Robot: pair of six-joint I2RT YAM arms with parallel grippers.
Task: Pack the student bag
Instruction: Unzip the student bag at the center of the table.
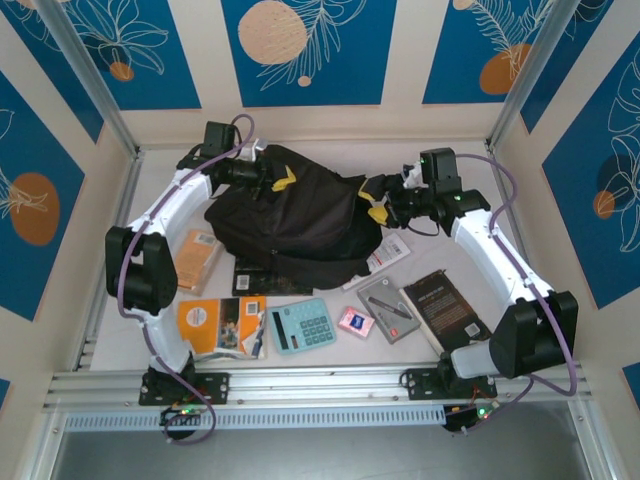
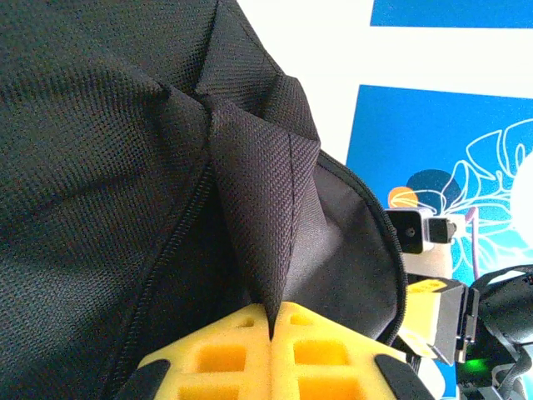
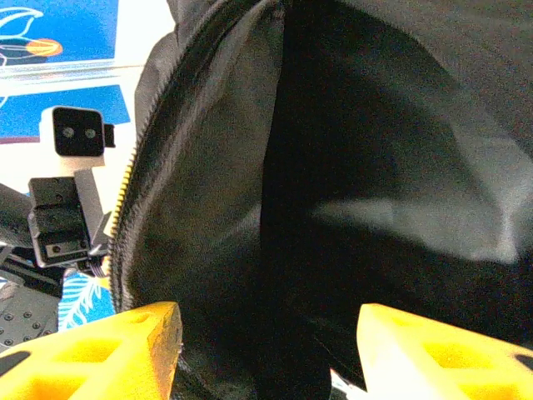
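From above, the student bag (image 1: 290, 215) lies slumped on the tabletop (image 1: 440, 160), a big black heap of soft cloth. The left fingers (image 1: 283, 181) meet the bag's far-left rim and the right fingers (image 1: 378, 209) its right edge. On the bag's near side lie a teal calculator (image 1: 303, 325), an orange book (image 1: 213, 326) and a dark book (image 1: 447, 310), none packed yet.

The left wrist view settles what the top view leaves unclear. The left fingers (image 2: 225, 358) are pressed together on a pinched fold of bag fabric beside the zipper (image 2: 171, 250).

In the right wrist view, the right fingers (image 3: 117, 346) stand apart and grip nothing, with the bag's dark open inside between them.

The cloth looks light and floppy and would likely sag. The stitched zipper rim seems the firmest hold.
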